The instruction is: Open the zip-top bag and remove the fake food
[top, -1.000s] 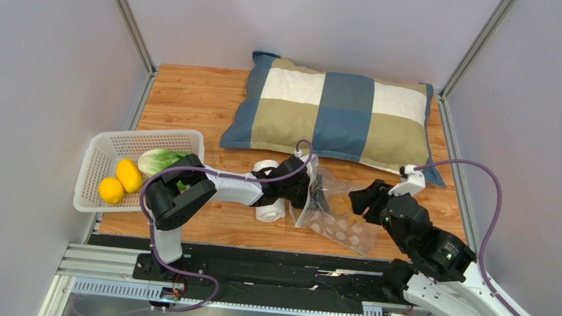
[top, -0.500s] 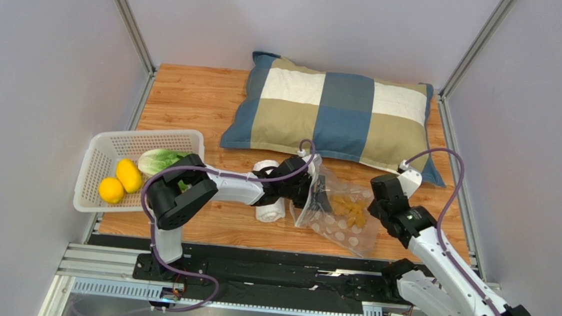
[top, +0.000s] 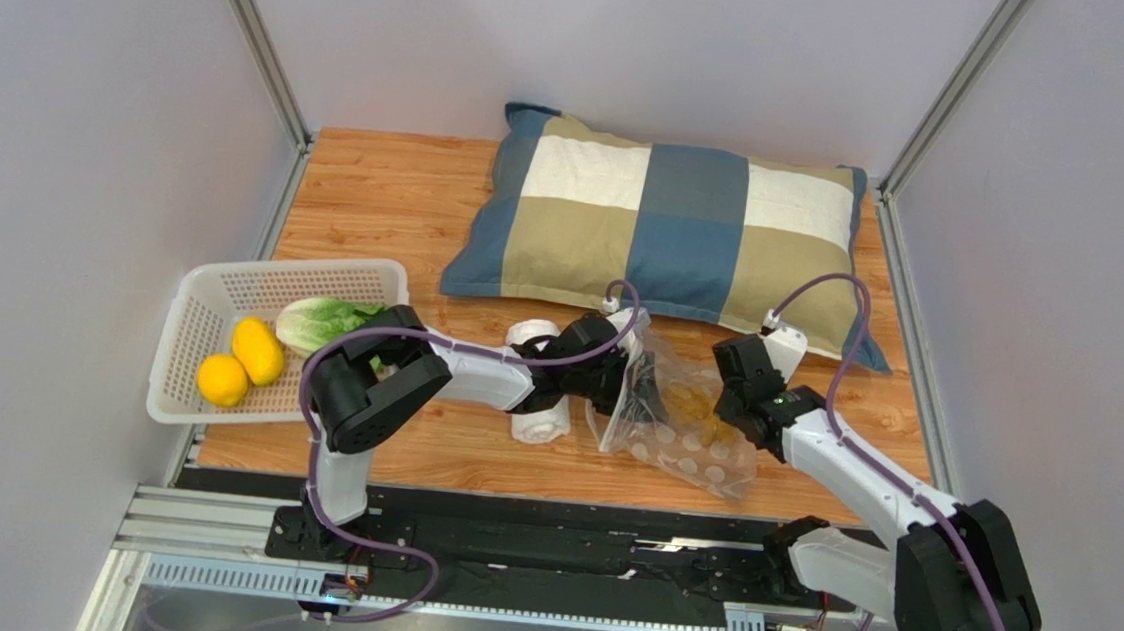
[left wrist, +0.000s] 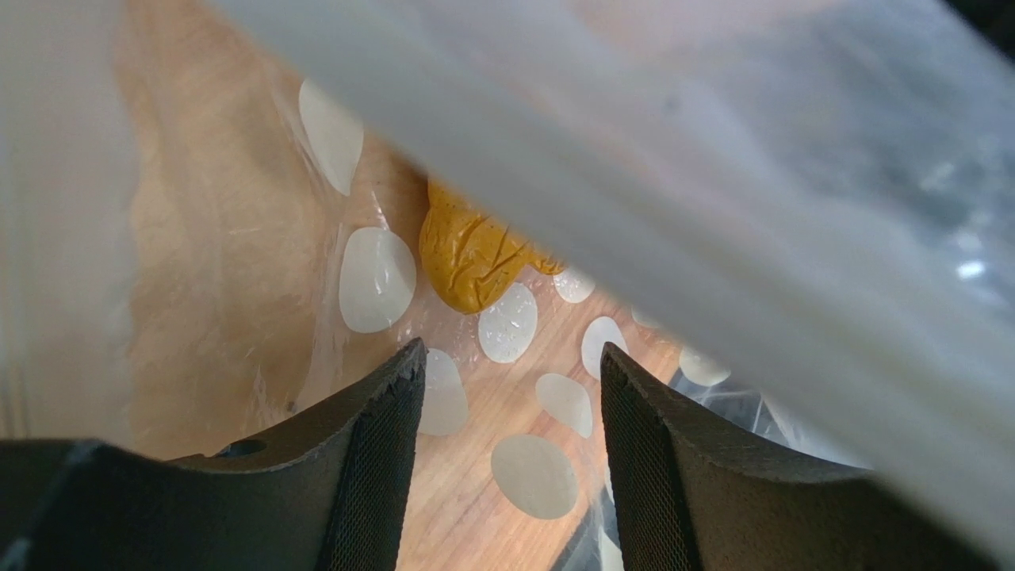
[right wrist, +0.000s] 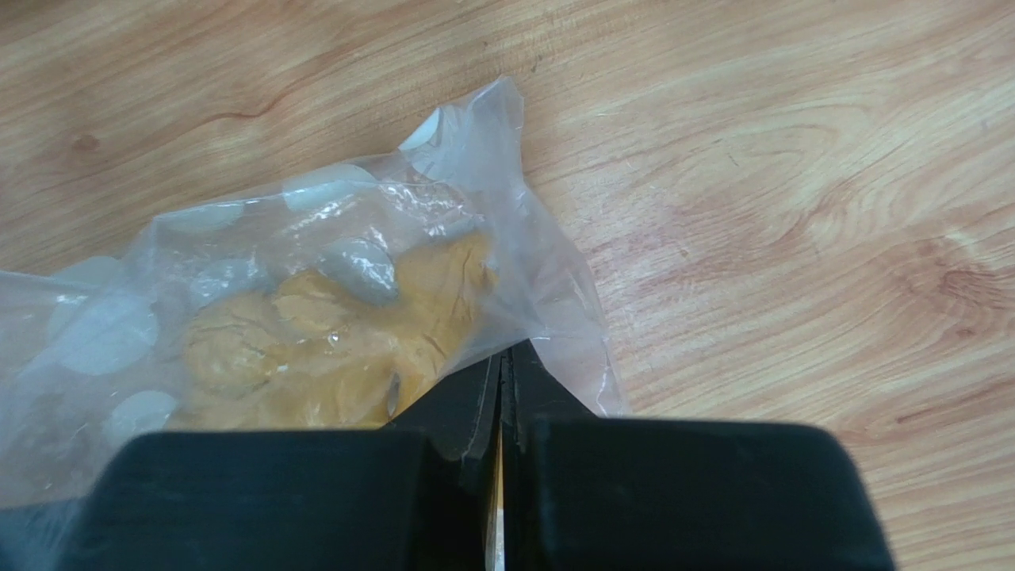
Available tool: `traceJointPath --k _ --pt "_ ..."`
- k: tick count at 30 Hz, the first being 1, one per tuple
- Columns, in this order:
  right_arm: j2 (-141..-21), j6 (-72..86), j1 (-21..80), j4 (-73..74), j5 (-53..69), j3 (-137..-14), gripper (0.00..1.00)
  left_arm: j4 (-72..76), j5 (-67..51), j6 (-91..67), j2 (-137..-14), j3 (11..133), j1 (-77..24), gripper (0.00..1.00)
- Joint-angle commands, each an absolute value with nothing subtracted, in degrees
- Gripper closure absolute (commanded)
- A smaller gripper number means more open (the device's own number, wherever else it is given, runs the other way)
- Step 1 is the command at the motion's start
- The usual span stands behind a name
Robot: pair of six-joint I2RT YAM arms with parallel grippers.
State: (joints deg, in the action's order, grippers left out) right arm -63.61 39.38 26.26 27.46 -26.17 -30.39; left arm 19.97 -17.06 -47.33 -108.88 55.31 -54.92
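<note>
In the top view the zip-top bag lies on the wooden surface at centre right, just below the checked pillow. Its long axis runs from upper left to lower right, with the mouth end toward the left jaws. Both sets of jaws press into the crinkled film, so from here we cannot tell how they stand. A rolled white towel is half hidden beneath the left arm. The cabbage and two lemons sit in the white basket at the left. A second ago the right arm reached in from the lower right with its jaws apart; now it is folded close against the bag's upper right edge. The bag has hardly shifted.

In the left wrist view the left jaws stand moderately apart, and we see only dotted film and wood between them. A blurred pale band across the upper right is too close to make out. An ochre lumpy piece lies inside the bag.

In the right wrist view the right jaws are pressed fully together on the bag's lower edge, seemingly pinching the film. The bag's left side is cut off.
</note>
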Motion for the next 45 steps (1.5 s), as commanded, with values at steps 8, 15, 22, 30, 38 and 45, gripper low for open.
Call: traceJointPath --k 8,15,22,30,38,45 --pt "-74.0 41.2 25.8 18.6 -21.0 -33.4 1.0 22.8 -15.9 -42.9 -112.4 61.3 -54.8 0.39" --pt "-71.2 40.5 25.8 19.2 -20.0 -32.5 1.0 16.4 -12.2 -40.5 -112.9 64.4 -54.8 0.37" --pt "-68.8 39.7 25.8 21.3 -18.4 -34.2 1.0 14.2 -6.7 -42.5 -111.0 61.5 -54.9 0.34" --pt "-66.2 33.5 25.1 25.5 -23.7 -41.0 1.0 15.6 -9.2 -42.4 -112.2 62.0 -55.0 0.34" --pt "-76.6 30.1 23.6 17.9 -19.4 -42.9 1.0 15.0 -8.1 -42.1 -111.3 62.0 -54.9 0.34" --pt "-79.9 32.6 23.6 13.4 -15.3 -38.8 1.0 14.9 -4.6 -42.6 -112.8 63.2 -54.8 0.33"
